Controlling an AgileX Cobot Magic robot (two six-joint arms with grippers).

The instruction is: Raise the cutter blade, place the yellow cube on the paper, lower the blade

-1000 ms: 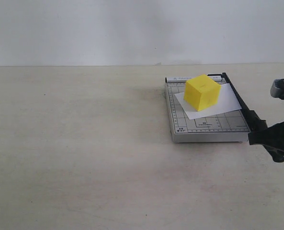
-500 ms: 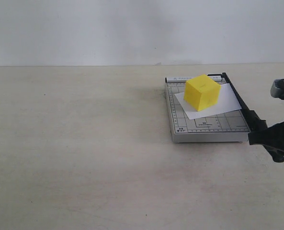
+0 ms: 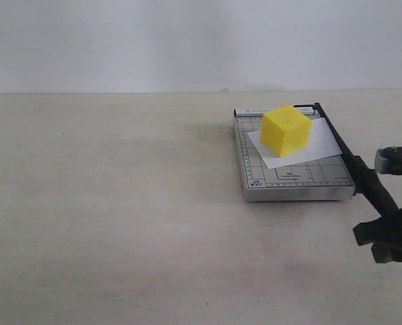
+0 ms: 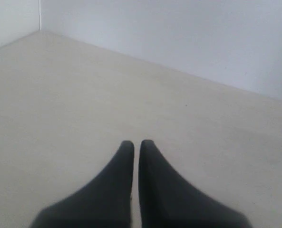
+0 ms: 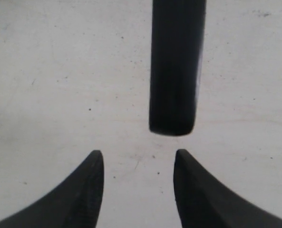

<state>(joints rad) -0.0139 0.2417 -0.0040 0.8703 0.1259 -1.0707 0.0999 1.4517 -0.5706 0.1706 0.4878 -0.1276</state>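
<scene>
Bright yellow solid cube [image 3: 286, 130] sits on the white paper sheet [image 3: 323, 145]. Long black cutter blade [image 3: 343, 152] appears lowered. Right gripper [image 5: 138, 153] is apart, just off the handle end. Left gripper [image 4: 133, 143] is together, idle. Final step looks done, so the next move is to clear the arm.

Matte black, tapered fingers [image 5: 83, 194]

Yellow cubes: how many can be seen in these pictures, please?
1. The yellow cube stands on the paper, which lies on the trimmer base, beside the cutter blade. Neither wrist view shows a cube.
</scene>
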